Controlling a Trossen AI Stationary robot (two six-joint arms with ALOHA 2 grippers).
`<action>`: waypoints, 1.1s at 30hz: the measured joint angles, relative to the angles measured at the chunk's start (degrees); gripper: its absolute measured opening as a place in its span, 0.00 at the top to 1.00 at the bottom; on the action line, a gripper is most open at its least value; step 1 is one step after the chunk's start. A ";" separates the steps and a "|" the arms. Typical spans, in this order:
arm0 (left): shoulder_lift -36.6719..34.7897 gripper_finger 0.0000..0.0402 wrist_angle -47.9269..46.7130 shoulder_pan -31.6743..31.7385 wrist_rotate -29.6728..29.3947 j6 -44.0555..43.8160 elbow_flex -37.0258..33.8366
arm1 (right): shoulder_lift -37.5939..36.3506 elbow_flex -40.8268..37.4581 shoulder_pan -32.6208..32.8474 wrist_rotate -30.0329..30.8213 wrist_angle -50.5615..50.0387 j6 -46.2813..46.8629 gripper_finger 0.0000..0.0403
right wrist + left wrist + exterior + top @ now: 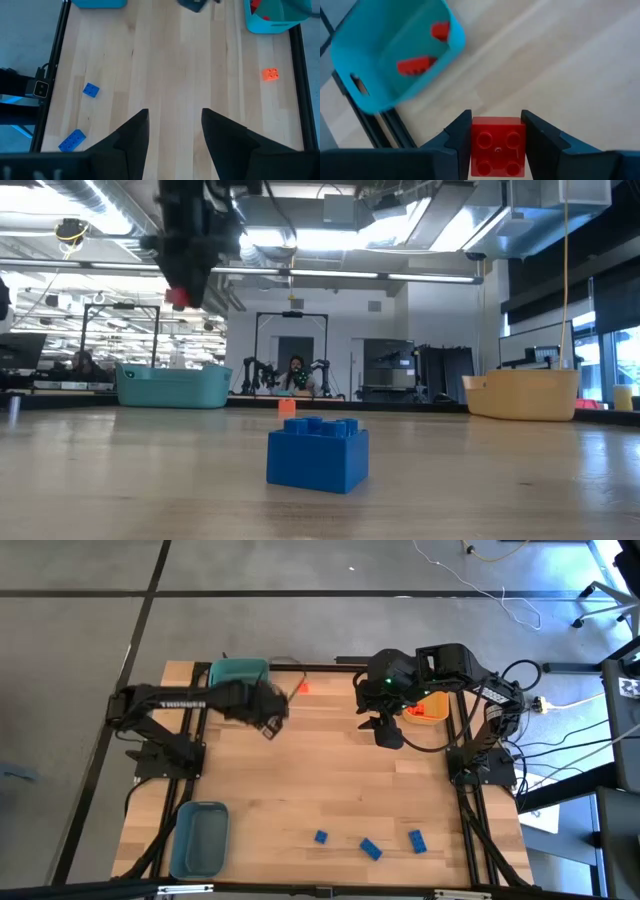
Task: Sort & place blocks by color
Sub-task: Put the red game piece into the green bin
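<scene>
My left gripper (268, 718) (496, 120) is raised above the table beside the teal bin (238, 674) (395, 55) and is shut on a red block (497, 147) (180, 298). Two red blocks (415, 65) lie inside that bin. An orange block (303, 686) (270, 74) rests on the table near the far edge. Three blue blocks (371, 848) (318, 452) lie near the near edge. My right gripper (386, 730) (175, 132) is open over the table beside the yellow-orange bin (432, 706), touching nothing. My left gripper pinches the red block by two opposite side faces (476, 145), one finger (457, 137) on each side. The studded top of the block faces the wrist camera. The block is lifted clear of the table, high above it in the low view.
A grey-blue bin (200, 837) sits at the near left corner. The yellow-orange bin (522, 393) holds orange pieces. The middle of the wooden table (330, 780) is bare. A person (295, 375) sits far behind the table.
</scene>
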 joint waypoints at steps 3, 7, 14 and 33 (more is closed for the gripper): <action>0.00 0.67 3.90 7.04 0.39 6.30 0.00 | 0.00 0.01 0.00 0.00 0.37 0.02 0.55; 0.00 0.67 7.98 16.75 3.25 13.33 0.00 | 0.00 0.00 0.00 0.01 0.74 0.02 0.55; 1.65 0.67 16.31 28.51 6.89 19.17 0.00 | 0.00 0.00 0.00 0.01 1.49 0.03 0.55; 16.36 0.67 24.13 39.58 11.32 22.75 0.00 | 0.00 0.00 -0.01 0.01 1.73 0.04 0.55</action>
